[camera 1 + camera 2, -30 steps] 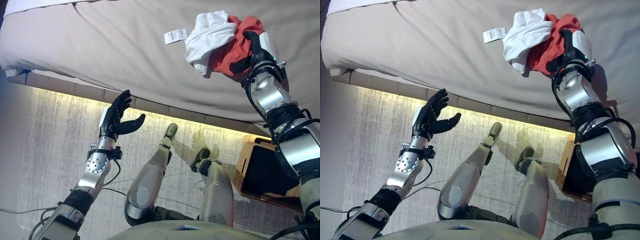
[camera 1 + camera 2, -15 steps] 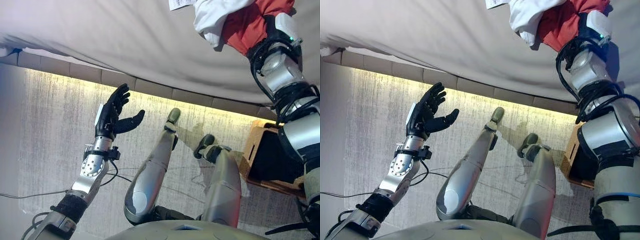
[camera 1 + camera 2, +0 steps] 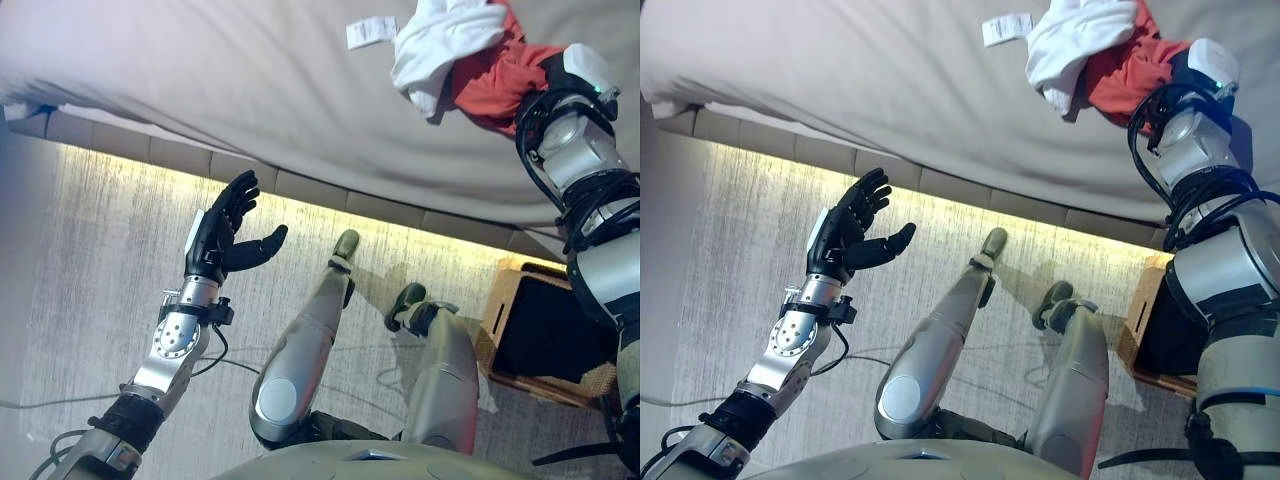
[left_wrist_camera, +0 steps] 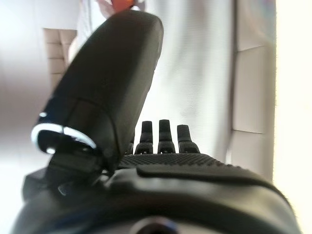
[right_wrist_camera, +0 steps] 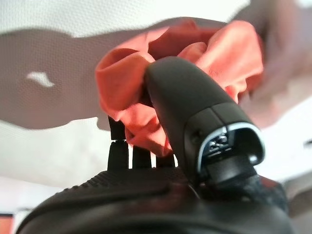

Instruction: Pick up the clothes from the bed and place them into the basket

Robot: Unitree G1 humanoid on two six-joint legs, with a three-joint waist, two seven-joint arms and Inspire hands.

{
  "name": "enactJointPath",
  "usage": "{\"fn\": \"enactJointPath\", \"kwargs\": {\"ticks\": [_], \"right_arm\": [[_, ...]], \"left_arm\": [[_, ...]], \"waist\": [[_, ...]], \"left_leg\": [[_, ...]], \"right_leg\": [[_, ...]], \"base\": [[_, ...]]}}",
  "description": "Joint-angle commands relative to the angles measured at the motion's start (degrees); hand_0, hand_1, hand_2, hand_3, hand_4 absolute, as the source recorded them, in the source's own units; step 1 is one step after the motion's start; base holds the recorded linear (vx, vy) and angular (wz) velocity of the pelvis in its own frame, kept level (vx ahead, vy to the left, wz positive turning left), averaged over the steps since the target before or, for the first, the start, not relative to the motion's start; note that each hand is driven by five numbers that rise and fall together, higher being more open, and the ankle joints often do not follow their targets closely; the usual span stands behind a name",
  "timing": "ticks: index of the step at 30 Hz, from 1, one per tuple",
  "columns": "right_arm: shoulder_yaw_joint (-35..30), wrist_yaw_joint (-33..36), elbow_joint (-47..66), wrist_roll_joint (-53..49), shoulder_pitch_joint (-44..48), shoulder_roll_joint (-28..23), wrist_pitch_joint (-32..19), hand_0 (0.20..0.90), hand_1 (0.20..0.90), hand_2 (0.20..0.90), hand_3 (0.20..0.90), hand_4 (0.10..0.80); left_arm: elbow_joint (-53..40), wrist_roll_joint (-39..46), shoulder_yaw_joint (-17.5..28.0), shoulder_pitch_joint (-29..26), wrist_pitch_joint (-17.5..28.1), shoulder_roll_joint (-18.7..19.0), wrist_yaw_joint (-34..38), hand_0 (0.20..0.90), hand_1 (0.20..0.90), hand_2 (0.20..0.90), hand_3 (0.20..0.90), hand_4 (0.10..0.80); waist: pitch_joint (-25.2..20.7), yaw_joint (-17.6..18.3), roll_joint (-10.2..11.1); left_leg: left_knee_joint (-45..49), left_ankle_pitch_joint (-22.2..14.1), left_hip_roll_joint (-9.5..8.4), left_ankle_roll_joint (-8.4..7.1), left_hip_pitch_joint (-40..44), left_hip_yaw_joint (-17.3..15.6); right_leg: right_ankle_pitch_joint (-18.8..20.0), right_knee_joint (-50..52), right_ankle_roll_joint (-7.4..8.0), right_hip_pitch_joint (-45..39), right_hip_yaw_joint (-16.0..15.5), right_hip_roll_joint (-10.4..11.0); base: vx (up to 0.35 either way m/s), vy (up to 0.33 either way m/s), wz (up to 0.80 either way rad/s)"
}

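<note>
A red garment [image 3: 487, 82] and a white garment [image 3: 440, 45] lie bunched together on the beige bed [image 3: 200, 90] at the upper right. My right hand [image 3: 557, 72] is on the bed at the red garment's right side. In the right wrist view its thumb [image 5: 195, 107] and curled fingers pinch the red cloth [image 5: 131, 83]. The white garment lies against the red one, to its left. My left hand [image 3: 217, 232] is open and empty, held over the floor in front of the bed. It also shows in the left wrist view [image 4: 168, 131].
A wicker basket [image 3: 498, 310] with dark cloth in it stands on the floor at the lower right, just below the bed's edge. A white tag [image 3: 370, 32] lies on the bed left of the clothes. The tufted bed base [image 3: 300, 190] runs across the view.
The whole picture has shifted, so the camera moved. My right hand has closed on the red garment and sits a little further right of the white tag. The left hand keeps its pose.
</note>
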State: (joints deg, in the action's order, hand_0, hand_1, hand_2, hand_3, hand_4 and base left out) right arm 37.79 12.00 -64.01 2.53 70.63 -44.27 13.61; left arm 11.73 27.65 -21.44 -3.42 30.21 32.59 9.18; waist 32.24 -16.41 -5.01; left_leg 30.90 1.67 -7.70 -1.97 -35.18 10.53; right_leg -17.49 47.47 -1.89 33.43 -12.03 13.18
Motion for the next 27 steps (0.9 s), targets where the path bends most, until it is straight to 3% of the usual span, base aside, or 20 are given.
{"fn": "enactJointPath", "kwargs": {"ticks": [1, 3, 16, 20, 27], "right_arm": [[-0.29, 3.68, 3.23, 0.27, 4.85, -8.45, -4.40, 0.300, 0.300, 0.300, 0.200, 0.100], [-0.67, 3.22, 4.31, -0.38, 3.81, -10.03, -6.76, 0.300, 0.300, 0.300, 0.200, 0.100], [-6.35, -1.61, 15.73, -3.27, -2.33, -20.57, -10.21, 0.300, 0.300, 0.300, 0.200, 0.100], [-10.40, -4.14, 18.44, -2.19, -8.74, -22.89, -11.22, 0.300, 0.300, 0.300, 0.200, 0.100], [-20.11, -3.92, 21.78, 0.22, -21.96, -24.12, -12.38, 0.300, 0.300, 0.300, 0.200, 0.100]], "left_arm": [[-5.00, 1.33, 5.01, -0.59, 5.76, 0.59, -0.63, 0.900, 0.900, 0.900, 0.900, 0.800], [-4.36, 1.23, 4.73, -1.07, 4.06, 0.48, -0.96, 0.900, 0.900, 0.900, 0.900, 0.800], [-0.81, -0.50, 3.83, -0.89, 2.60, -2.36, -1.30, 0.900, 0.900, 0.900, 0.900, 0.800], [0.68, 0.27, 3.87, -1.57, 2.78, -3.24, -2.00, 0.900, 0.900, 0.900, 0.900, 0.800], [3.55, 1.05, 4.08, -4.54, 4.48, -4.74, -3.86, 0.900, 0.900, 0.900, 0.900, 0.800]], "waist": [[-2.58, 1.24, 1.28], [-5.14, 2.34, 2.64], [-17.86, 10.26, 7.59], [-21.67, 13.07, 8.17], [-24.10, 16.98, 8.37]], "left_leg": [[6.18, -11.56, 0.25, 3.47, 7.74, -4.57], [2.67, -11.17, 1.26, 3.20, 12.02, -5.23], [-15.01, -8.67, 5.04, 2.44, 31.21, -10.72], [-21.36, -7.83, 6.12, 2.42, 35.53, -12.40], [-31.77, -4.77, 7.41, 1.90, 40.51, -13.65]], "right_leg": [[4.02, -7.76, -0.97, -9.69, -3.13, -4.14], [4.92, -12.45, -0.85, -14.17, -2.76, -4.95], [11.24, -34.59, 1.22, -31.79, 2.60, -8.55], [13.79, -38.82, 2.44, -34.03, 5.97, -9.42], [18.10, -45.37, 4.46, -35.58, 10.73, -10.45]], "base": [[-0.028, 0.026, -0.22], [0.084, 0.007, -0.22], [0.065, -0.001, -0.28], [0.036, 0.034, -0.35], [-0.061, 0.037, -0.30]]}}
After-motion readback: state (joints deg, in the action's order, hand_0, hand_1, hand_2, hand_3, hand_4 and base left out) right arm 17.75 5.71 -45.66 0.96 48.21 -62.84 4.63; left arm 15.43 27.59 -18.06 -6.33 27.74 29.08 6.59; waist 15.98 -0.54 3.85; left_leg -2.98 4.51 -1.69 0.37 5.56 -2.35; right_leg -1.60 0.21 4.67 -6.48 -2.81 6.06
